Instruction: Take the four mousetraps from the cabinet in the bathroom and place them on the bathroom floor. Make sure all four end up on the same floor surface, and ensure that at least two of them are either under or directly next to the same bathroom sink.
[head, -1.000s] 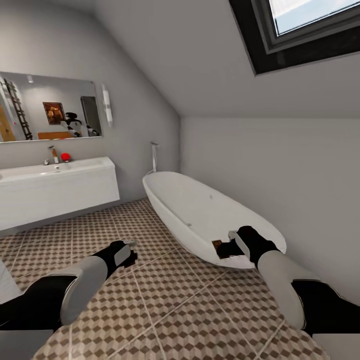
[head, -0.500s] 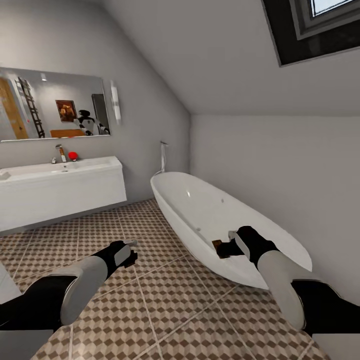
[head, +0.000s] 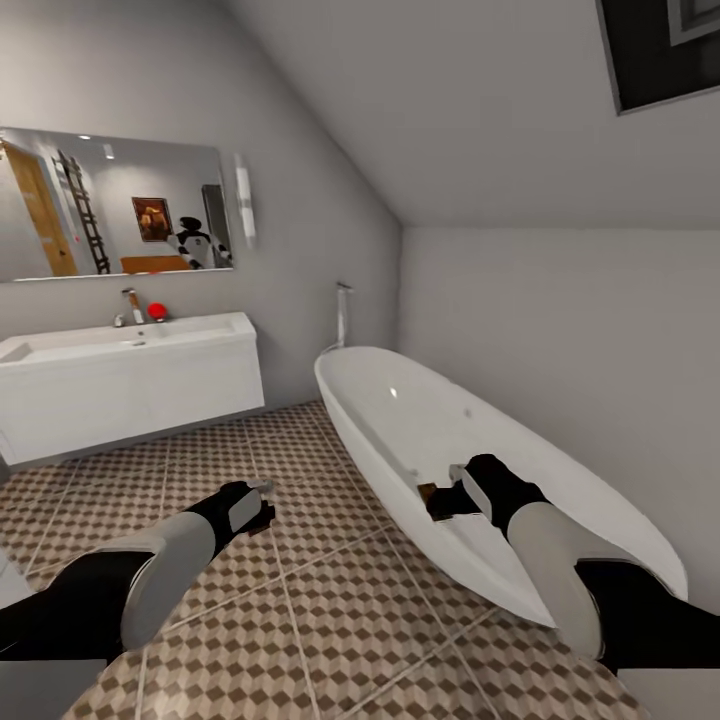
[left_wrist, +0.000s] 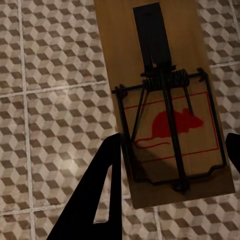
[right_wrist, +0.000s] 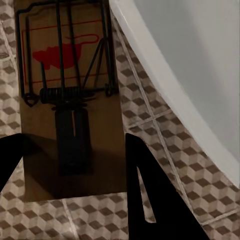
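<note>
Mousetraps ride in both claws: one mousetrap sits between the fingers of the left claw, closed on the board's edges, and a second mousetrap is pinched the same way in the right claw. Ahead of the left claw and well apart from it stands the bathroom sink on its white vanity, under a mirror. The bathroom floor with its cube tiles lies below both claws. Just beside the right claw, on its outer side, runs the rim of the white bathtub.

The step in hand looks like carrying the pair toward the sink. To do it well, I would keep both boards level, steer the right arm off the tub rim, and lower each trap to the tiles close under the vanity before opening.

The wrist views show each trap's spring, wire bar and red mouse print; the head view gives only brown slivers, yet it alone places the sink.
</note>
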